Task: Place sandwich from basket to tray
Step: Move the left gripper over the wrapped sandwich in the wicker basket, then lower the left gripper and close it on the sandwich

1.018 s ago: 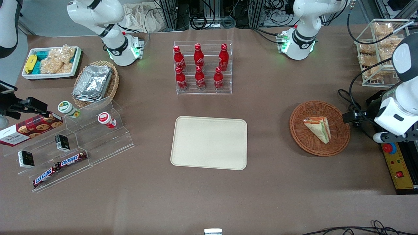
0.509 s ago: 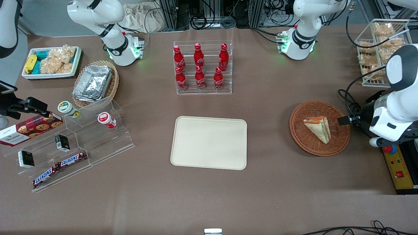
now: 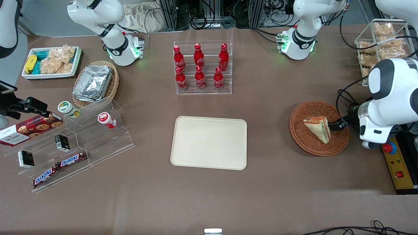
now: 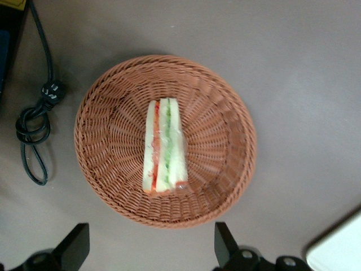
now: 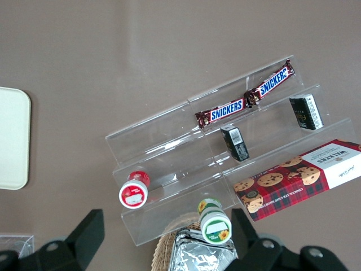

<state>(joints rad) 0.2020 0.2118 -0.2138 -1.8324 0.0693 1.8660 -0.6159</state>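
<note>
The sandwich [image 3: 317, 129], a pale bread wedge with green and orange-red layers, lies in the round reddish-brown wicker basket [image 3: 307, 143] toward the working arm's end of the table. It also shows in the left wrist view [image 4: 163, 148], inside the basket [image 4: 113, 186]. My left gripper [image 3: 336, 126] hovers above the basket's rim on the working arm's side, beside the sandwich. In the wrist view the gripper [image 4: 151, 248] is open and empty, its two dark fingers [image 4: 224, 244] spread wide. The cream-beige tray [image 3: 209, 142] lies bare at the table's middle.
A clear rack of red cola bottles [image 3: 200, 67] stands farther from the camera than the tray. A white wire rack of snack bags [image 3: 380, 45] and a yellow control box [image 3: 398, 169] sit near the working arm. A black cable [image 4: 34, 130] lies beside the basket.
The left arm has come down toward the basket, bringing the gripper lower over the basket's edge, close to the sandwich. Sandwich, basket and tray have not moved.
</note>
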